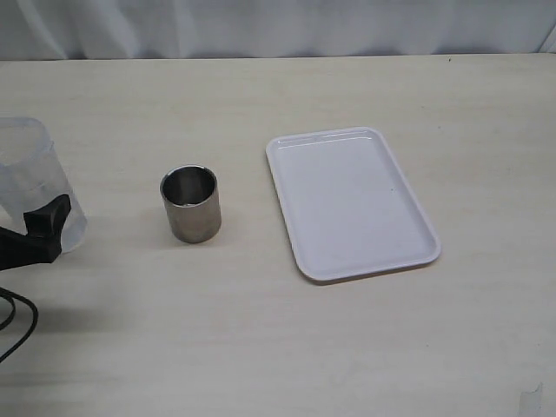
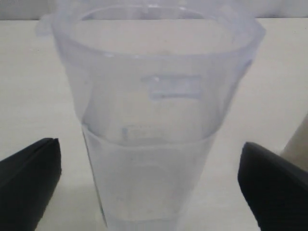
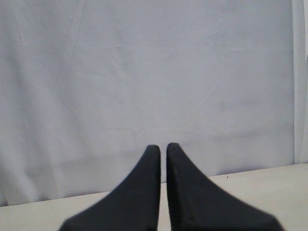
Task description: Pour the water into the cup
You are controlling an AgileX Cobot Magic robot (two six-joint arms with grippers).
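The steel cup (image 1: pixel 190 208) stands upright on the table, left of centre, its dark inside showing. A taller translucent plastic beaker (image 1: pixel 35 182) stands at the far left edge. My left gripper (image 1: pixel 39 208) is open around the beaker (image 2: pixel 154 120), and table shows between each black finger (image 2: pixel 29 178) and the beaker's wall. The water is barely visible: only a faint level line low in the beaker (image 2: pixel 144 222). My right gripper (image 3: pixel 163 147) is shut with nothing between its fingers, facing the white backdrop; it is out of the exterior view.
A white rectangular tray (image 1: pixel 347 204) lies right of the cup, with nothing on it. A black cable (image 1: pixel 22 321) loops at the lower left. A white curtain (image 1: pixel 278 26) runs behind the table's far edge.
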